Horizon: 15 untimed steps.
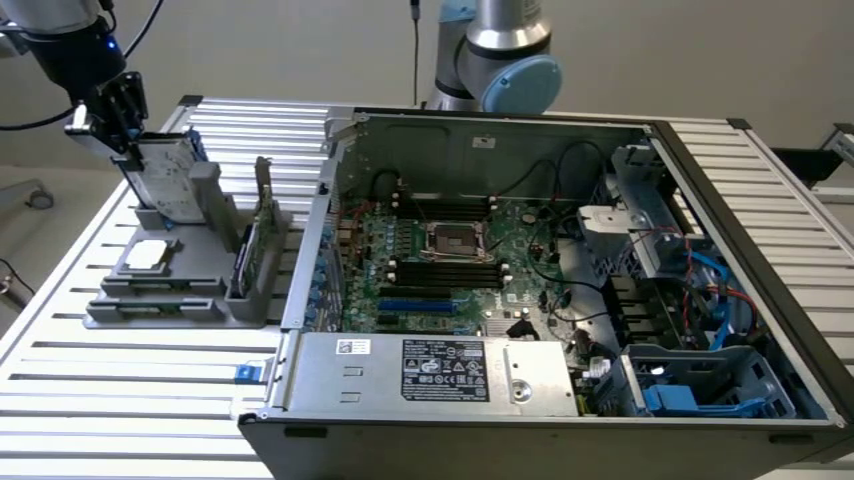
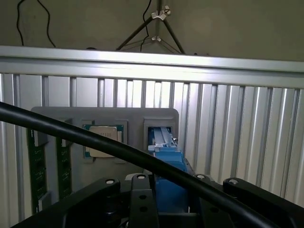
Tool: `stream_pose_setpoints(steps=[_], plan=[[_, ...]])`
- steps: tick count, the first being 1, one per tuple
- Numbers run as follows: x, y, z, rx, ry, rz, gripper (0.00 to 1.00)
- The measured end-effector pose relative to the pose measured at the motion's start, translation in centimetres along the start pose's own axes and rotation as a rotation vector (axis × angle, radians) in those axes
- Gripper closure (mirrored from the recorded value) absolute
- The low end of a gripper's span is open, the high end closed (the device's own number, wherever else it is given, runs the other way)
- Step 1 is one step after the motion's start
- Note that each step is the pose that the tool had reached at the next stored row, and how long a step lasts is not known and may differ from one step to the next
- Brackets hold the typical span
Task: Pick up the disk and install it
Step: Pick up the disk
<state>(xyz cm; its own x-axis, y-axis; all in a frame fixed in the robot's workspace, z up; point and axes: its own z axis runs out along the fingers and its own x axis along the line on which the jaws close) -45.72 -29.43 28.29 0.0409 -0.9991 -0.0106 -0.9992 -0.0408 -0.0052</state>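
Exterior high; wrist close, seemingly downward

The table (image 1: 80, 380) is ribbed bare aluminium with a satin sheen, and the holder (image 1: 174, 290) on it is matt grey plastic. The disk (image 1: 163, 175) has a smooth silvery metal face edged in glossy blue plastic — the gripper (image 1: 134, 150) is matt black. The computer case (image 1: 360, 385) is dull, unpainted grey sheet metal.

A plain pale wall (image 1: 267, 50) spans twelve o'clock in the exterior view. A ribbed aluminium table (image 1: 134, 400) spreads below it, and beige floor (image 1: 27, 235) shows at nine o'clock.
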Motion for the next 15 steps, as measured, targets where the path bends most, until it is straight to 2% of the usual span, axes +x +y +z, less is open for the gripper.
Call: stream_pose_setpoints(steps=[10,15], plan=[[0.08,0.0,0.0,0.0003,-0.0069,0.0,0.67],[0.09,-0.05,0.0,0.0003,-0.0077,0.0,0.67]])
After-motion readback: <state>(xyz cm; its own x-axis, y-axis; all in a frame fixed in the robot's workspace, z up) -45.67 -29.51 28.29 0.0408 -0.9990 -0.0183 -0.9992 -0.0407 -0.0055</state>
